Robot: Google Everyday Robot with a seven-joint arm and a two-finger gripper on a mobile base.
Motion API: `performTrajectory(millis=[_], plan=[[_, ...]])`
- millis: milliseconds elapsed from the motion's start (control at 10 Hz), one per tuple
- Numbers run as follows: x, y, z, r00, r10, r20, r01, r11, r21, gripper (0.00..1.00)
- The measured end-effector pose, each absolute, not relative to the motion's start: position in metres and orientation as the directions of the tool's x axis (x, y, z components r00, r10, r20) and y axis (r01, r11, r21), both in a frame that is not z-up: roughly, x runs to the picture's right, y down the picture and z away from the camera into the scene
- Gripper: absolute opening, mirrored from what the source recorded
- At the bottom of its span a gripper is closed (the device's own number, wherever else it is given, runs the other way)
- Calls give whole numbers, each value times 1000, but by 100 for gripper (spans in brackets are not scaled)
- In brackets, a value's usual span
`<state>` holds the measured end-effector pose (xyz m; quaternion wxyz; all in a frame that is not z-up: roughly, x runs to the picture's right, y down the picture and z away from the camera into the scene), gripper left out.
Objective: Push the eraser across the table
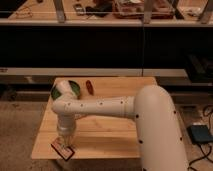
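Observation:
The eraser [63, 149], a small flat block with a pale pinkish face and black edge, lies at the front left edge of the light-wood table [110, 134]. My gripper [65, 141] hangs straight down from the white arm and is shut, its tip resting against the eraser's far side. Part of the eraser juts over the table's front edge. The big white arm crosses the right half of the table and hides some of its surface.
A green bowl [67, 90] stands at the table's back left corner, with a small red oblong object [89, 87] beside it. Dark shelving runs behind the table. A blue-grey box [199, 134] sits on the floor to the right.

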<state>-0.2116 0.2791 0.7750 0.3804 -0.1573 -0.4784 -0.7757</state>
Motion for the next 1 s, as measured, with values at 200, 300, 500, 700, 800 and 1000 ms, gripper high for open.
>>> performTrajectory(millis=[200,300,500,700,800,1000], plan=[[-218,282,773,-674,-427,603,729,-253,636,0],[-221,282,773,-678,-424,601,725,-253,640,0],[-226,283,771,-688,-416,595,716,-254,650,0],[-232,285,770,-698,-407,590,707,-255,660,0],[-234,285,770,-700,-405,587,704,-254,663,0],[-236,285,770,-702,-405,585,702,-255,665,0]])
